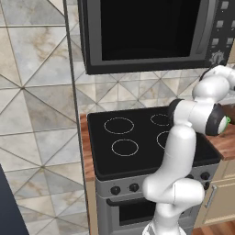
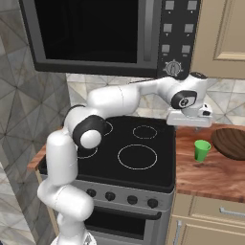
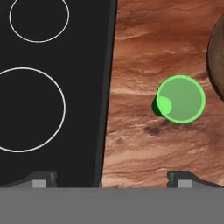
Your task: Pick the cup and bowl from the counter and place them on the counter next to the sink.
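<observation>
A small green cup [image 2: 202,150] stands upright on the reddish-brown wood counter [image 2: 210,178], just right of the stovetop. My gripper [image 2: 190,124] hangs above the counter's edge beside the stove, a little behind and left of the cup, pointing straight down. In the hand view the cup [image 3: 180,99] is seen from above, right of centre on the counter [image 3: 144,43]. My gripper [image 3: 113,180] is open, its two dark fingertips [image 3: 41,179] far apart with nothing between them. The sink is out of view.
The black glass stovetop [image 2: 139,158] with white burner rings lies left of the cup. A round dark wooden bowl [image 2: 232,142] rests on the counter right of the cup. A microwave [image 2: 95,33] hangs above the stove, close over the arm.
</observation>
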You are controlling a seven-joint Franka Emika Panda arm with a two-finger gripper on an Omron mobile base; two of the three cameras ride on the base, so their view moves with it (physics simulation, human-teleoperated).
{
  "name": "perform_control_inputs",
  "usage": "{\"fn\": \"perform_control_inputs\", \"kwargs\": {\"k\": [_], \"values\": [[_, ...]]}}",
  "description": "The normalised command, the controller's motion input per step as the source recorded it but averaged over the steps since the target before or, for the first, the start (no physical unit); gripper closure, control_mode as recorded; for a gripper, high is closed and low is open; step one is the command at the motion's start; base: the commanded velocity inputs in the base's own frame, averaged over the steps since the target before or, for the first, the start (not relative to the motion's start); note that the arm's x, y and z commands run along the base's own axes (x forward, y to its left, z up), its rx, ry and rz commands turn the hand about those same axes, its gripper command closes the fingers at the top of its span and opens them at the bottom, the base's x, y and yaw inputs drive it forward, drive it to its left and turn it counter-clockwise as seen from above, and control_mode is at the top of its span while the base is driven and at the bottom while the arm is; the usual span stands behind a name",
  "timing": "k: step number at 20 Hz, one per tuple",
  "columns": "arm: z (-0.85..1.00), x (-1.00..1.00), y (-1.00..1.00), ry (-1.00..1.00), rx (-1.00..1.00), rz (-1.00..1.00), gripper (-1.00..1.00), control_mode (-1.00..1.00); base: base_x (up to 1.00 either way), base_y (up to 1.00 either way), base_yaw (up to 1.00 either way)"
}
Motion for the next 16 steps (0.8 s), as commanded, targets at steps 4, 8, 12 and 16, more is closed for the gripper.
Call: {"fn": "perform_control_inputs", "kwargs": {"k": [4,8,12,16], "values": [[-0.47,0.00,-0.03,0.05,0.00,0.00,-1.00,-1.00,0.00,0.00,0.00],[-0.57,0.00,-0.03,0.01,0.00,0.00,-1.00,-1.00,0.00,0.00,0.00],[-0.15,0.04,-0.03,0.00,0.00,0.00,-1.00,-1.00,0.00,0.00,0.00],[-0.09,0.21,-0.06,0.00,0.00,0.00,-1.00,-1.00,0.00,0.00,0.00]]}}
